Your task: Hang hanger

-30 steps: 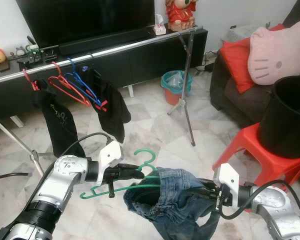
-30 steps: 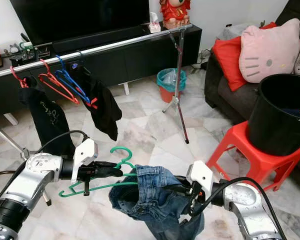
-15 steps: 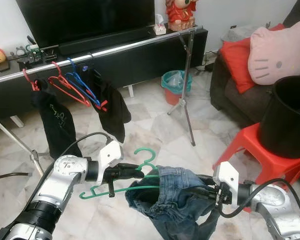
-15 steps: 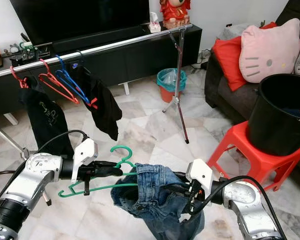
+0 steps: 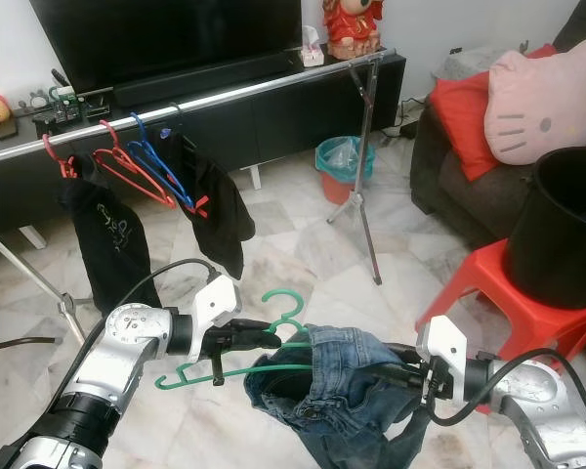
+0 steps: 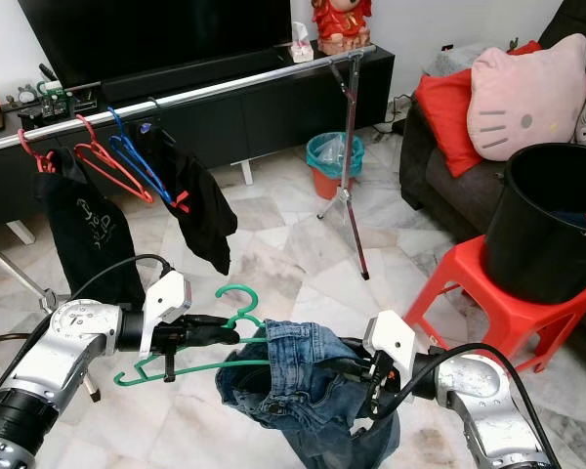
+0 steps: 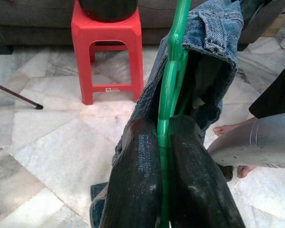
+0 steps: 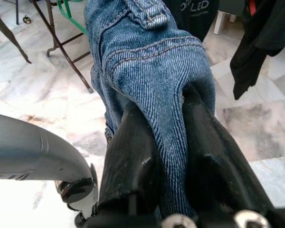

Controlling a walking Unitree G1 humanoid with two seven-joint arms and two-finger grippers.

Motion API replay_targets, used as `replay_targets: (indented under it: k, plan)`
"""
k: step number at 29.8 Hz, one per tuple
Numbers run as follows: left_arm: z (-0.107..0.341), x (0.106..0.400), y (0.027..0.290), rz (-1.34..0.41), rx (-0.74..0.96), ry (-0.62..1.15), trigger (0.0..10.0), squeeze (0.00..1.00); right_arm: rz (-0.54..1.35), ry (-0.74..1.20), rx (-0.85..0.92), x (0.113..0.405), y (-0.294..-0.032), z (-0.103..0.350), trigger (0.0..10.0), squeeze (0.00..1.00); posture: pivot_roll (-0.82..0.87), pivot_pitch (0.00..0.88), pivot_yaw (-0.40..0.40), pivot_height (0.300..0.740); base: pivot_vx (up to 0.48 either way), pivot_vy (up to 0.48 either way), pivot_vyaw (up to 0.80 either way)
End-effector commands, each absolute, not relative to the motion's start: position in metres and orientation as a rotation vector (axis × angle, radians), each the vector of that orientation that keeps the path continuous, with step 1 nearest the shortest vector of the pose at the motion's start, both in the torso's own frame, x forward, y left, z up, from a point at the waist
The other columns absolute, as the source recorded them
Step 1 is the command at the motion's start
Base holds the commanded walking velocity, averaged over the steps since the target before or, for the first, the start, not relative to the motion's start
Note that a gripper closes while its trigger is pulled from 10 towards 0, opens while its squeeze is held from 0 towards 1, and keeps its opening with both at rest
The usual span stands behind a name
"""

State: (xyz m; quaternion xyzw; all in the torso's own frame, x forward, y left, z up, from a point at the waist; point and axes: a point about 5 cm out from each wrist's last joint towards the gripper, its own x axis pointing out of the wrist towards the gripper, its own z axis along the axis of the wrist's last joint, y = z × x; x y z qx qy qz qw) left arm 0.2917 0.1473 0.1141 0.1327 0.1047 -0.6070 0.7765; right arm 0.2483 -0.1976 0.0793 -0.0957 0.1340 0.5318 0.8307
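Observation:
A green hanger (image 5: 273, 337) is held low in front of me, its hook pointing up. My left gripper (image 5: 264, 339) is shut on its bar near the hook; the left wrist view has both fingers (image 7: 133, 190) pinching the green plastic (image 7: 173, 66). Blue jeans (image 5: 337, 386) are draped over the hanger's right end. My right gripper (image 5: 396, 376) is shut on the denim, with a fold (image 8: 156, 85) of it pressed between its fingers (image 8: 133, 156). A silver clothes rail (image 5: 205, 98) spans the space ahead, well above and beyond the hanger.
On the rail hang red (image 5: 127, 166) and blue (image 5: 161, 161) hangers and two black garments (image 5: 220, 210). A red stool (image 5: 513, 308) with a black bucket (image 5: 566, 225) stands at right, a sofa with cushions (image 5: 537, 98) behind. A teal bin (image 5: 344, 168) sits by the TV cabinet.
The jeans have hardly moved at the hanger's right end as the right gripper shifted. The left arm and the hanger stay nearly still.

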Motion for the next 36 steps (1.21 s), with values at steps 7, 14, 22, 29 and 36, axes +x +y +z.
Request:
replay_targets:
  k: [7,14,22,29,36]
  plan:
    - [0.122,0.2994,0.1522,-1.243,0.29,0.177,0.0,0.0,1.145,0.216,-0.246,0.2536,-0.1903,0.0884,10.0,0.0,0.07,0.018,0.099,0.74,0.0,0.0,0.0]
    - [0.1218,0.2992,0.1522,-1.245,0.29,0.178,0.0,0.0,1.161,0.211,-0.241,0.2543,-0.1885,0.0895,6.4,0.0,0.07,0.018,0.098,0.74,0.0,0.0,0.0]
    - [0.1218,0.2993,0.1521,-1.245,0.29,0.178,0.0,0.0,1.159,0.21,-0.247,0.2543,-0.1882,0.0889,10.0,0.0,0.07,0.018,0.098,0.74,0.0,0.0,0.0]
    - [0.1218,0.2995,0.1517,-1.245,0.286,0.173,0.0,0.0,1.149,0.209,-0.242,0.2572,-0.1874,0.0899,10.0,1.0,0.07,0.02,0.098,0.74,0.0,0.0,0.0]
    - [0.1218,0.2996,0.1507,-1.237,0.269,0.163,0.0,0.0,1.16,0.208,-0.234,0.2579,-0.1876,0.0927,10.0,1.0,0.07,0.019,0.097,0.74,0.0,0.0,0.0]
